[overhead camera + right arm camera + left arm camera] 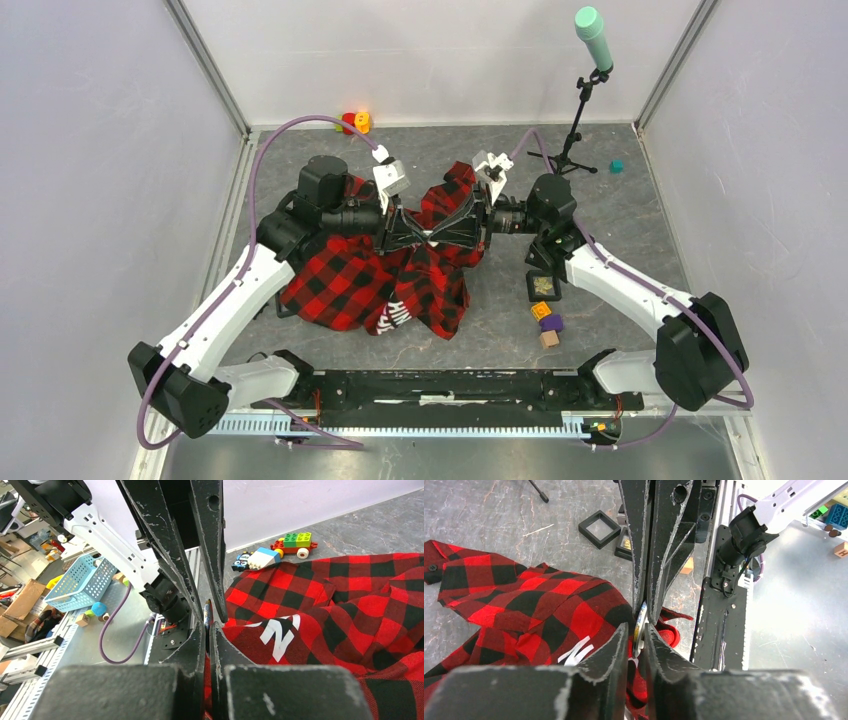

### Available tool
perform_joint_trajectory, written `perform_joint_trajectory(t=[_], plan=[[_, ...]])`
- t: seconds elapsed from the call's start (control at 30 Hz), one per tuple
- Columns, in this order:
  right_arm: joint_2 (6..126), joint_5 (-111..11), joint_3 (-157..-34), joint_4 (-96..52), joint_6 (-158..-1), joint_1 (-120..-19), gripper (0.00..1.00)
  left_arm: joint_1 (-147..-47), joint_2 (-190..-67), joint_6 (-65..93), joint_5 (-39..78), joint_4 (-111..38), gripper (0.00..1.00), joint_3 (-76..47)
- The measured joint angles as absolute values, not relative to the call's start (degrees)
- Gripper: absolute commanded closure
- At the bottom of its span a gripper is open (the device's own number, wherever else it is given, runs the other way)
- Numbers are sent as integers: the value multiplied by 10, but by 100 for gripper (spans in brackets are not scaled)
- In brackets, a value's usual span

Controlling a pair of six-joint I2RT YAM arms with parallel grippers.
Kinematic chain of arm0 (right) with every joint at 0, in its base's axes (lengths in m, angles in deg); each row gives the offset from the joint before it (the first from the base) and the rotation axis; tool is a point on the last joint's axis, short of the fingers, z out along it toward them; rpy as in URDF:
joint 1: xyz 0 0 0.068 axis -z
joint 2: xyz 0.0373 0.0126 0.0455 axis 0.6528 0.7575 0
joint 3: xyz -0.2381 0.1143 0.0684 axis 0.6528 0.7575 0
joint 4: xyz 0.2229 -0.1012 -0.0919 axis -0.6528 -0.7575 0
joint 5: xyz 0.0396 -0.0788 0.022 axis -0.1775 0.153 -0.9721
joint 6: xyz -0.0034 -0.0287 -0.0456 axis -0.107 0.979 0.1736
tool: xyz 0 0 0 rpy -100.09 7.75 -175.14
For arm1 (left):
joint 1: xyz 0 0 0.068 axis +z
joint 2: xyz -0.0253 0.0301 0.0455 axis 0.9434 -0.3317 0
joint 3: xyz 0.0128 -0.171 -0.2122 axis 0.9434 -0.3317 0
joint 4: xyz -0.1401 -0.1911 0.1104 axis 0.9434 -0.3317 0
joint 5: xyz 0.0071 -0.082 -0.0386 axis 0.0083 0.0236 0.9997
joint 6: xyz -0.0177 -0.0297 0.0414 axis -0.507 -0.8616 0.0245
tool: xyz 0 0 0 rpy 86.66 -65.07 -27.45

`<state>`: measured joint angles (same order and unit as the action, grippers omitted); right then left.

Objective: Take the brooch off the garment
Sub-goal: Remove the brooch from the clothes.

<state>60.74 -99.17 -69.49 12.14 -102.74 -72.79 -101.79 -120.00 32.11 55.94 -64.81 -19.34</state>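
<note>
Above the crumpled garment (pixel 340 285), the left fingers (pixel 614 652) are pinching the brooch (pixel 641 624) by its edge, while the right fingers (pixel 196 650) are pressing fully together, tips meeting the left ones.

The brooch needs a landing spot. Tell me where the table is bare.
Bare: the far strip between the toy and the microphone stand; the stretch along the right wall near the teal cube. Crowded: by the black frame and blocks, right of the garment.

The garment (pixel 345 285) is red-and-black buffalo check with white letters on black. My left hand (pixel 636 630) and right hand (pixel 207 625) are black.
</note>
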Motion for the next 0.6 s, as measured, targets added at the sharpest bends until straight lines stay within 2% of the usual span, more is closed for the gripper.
perform_joint_trajectory(t=[0.3,0.43,0.53,0.6], plan=[[607,-991,-695,101,-1007,-728,100,-1019,-1200,321,551,-652,73,-193],[607,-991,-695,95,-1001,-728,100,-1019,-1199,321,551,-652,83,-193],[607,-993,-695,94,-1001,-728,100,-1019,-1199,321,551,-652,97,-193],[607,-993,-695,94,-1001,-728,100,-1019,-1199,321,552,-653,98,-193]])
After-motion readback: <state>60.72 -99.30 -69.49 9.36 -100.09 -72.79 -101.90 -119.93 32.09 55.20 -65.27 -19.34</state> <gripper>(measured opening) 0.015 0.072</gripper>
